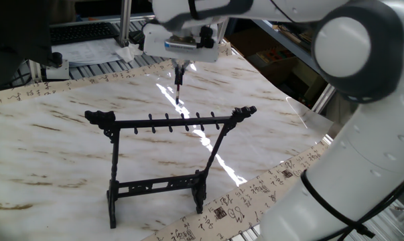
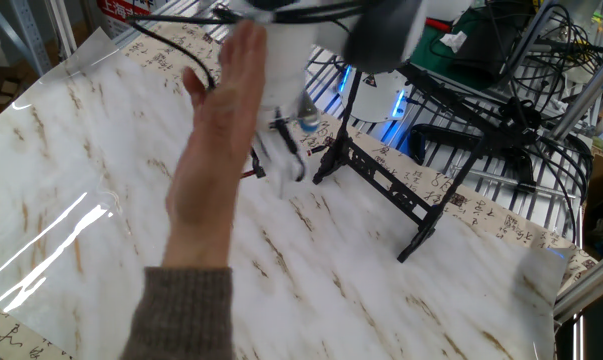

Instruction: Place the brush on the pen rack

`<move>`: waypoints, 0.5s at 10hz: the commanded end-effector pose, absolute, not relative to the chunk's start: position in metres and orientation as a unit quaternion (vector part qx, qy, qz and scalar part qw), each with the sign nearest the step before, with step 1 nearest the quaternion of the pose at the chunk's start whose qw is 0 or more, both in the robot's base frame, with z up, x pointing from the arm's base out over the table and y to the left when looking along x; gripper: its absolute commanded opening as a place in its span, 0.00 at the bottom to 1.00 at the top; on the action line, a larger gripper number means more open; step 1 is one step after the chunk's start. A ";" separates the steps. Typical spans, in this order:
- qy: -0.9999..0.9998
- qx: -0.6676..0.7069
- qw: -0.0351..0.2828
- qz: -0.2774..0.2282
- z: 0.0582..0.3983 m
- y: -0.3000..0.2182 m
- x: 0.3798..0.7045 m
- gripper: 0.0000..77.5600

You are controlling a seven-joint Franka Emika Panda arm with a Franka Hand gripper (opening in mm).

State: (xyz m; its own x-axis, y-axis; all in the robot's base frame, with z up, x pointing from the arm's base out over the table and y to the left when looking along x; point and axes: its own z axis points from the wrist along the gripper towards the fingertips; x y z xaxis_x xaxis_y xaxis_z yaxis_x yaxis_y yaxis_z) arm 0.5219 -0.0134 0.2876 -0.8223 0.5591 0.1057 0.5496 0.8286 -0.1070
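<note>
Hanging upright from the gripper (image 1: 179,65), which is pinching its upper end, the brush (image 1: 179,82) is dangling above the table behind the rack (image 1: 168,123). Someone's hand (image 2: 221,130) is blocking the other view. I'd say the loop wants lining over a peg before lowering.

Gripper (image 2: 281,150) and most of brush (image 2: 251,173) behind a blurred raised hand (image 2: 216,150), grip perhaps unreadable.

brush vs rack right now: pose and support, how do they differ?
The brush hangs near-vertical from the gripper, clear of the table; the rack stands on its legs on the marble. The brush is one thin stick; the rack is a wide frame with pegs. The two are apart. Both are dark.
</note>
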 end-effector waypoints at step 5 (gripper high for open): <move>-0.916 -0.359 0.179 -0.028 0.269 -0.035 0.525 0.01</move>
